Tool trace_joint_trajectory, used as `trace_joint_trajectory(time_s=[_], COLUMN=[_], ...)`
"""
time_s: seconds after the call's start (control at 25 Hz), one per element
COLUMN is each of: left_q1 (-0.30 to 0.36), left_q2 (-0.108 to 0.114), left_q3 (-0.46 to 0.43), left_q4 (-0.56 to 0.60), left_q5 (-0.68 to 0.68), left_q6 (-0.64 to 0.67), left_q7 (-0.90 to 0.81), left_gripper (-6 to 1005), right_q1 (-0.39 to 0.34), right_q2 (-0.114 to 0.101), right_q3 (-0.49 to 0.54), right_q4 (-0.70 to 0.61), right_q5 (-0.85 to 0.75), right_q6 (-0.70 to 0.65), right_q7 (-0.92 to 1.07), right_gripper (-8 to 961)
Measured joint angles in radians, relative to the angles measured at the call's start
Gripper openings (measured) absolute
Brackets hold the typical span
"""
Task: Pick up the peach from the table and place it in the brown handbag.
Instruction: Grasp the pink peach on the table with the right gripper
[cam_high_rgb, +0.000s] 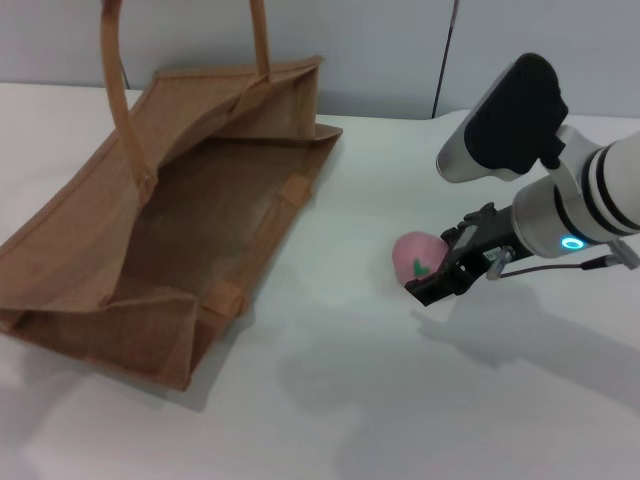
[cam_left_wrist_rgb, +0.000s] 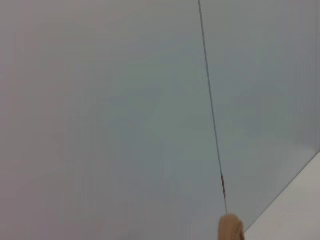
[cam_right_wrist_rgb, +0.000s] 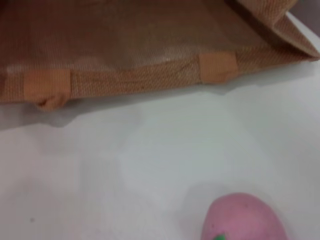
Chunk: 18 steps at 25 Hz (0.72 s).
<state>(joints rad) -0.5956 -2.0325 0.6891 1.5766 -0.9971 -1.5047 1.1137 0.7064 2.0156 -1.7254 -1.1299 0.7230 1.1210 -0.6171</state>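
The peach (cam_high_rgb: 414, 257) is a small pink fruit with a green leaf mark, lying on the white table (cam_high_rgb: 340, 400) to the right of the brown handbag (cam_high_rgb: 200, 210). The bag lies open, mouth towards the peach, with its tan handles (cam_high_rgb: 118, 90) standing. My right gripper (cam_high_rgb: 443, 265) is low over the table, right against the peach's right side, its black fingers open but not yet around it. The right wrist view shows the peach (cam_right_wrist_rgb: 245, 220) on the table with the bag's side (cam_right_wrist_rgb: 125, 45) beyond it. My left gripper is out of view.
A grey wall with a vertical seam (cam_high_rgb: 440, 60) stands behind the table. The left wrist view shows that wall and a tan handle tip (cam_left_wrist_rgb: 230, 228). Bare tabletop lies between the peach and the bag.
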Motion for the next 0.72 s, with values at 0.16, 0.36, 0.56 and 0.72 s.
trace_joint_trajectory(time_s=[0.16, 0.36, 0.56, 0.72], left_q1=[-0.002, -0.003, -0.003, -0.01], left_q2=[0.0, 0.0, 0.0, 0.0], left_q3=[0.002, 0.003, 0.003, 0.005], left_q4=[-0.002, -0.003, -0.003, -0.004], left_q5=[0.0, 0.0, 0.0, 0.0], left_q6=[0.0, 0.0, 0.0, 0.0], left_q7=[0.0, 0.001, 0.001, 0.002], left_gripper=[124, 125, 125, 125], right_q1=[0.019, 0.022, 0.022, 0.023], right_q2=[0.001, 0.002, 0.002, 0.002], right_q3=[0.001, 0.001, -0.006, -0.011], right_q4=[0.013, -0.017, -0.021, -0.005], right_q5=[0.0, 0.001, -0.002, -0.008], right_q6=[-0.002, -0.003, -0.03, -0.044], right_q7=[-0.004, -0.001, 0.0, 0.001], right_gripper=[879, 871, 862, 856])
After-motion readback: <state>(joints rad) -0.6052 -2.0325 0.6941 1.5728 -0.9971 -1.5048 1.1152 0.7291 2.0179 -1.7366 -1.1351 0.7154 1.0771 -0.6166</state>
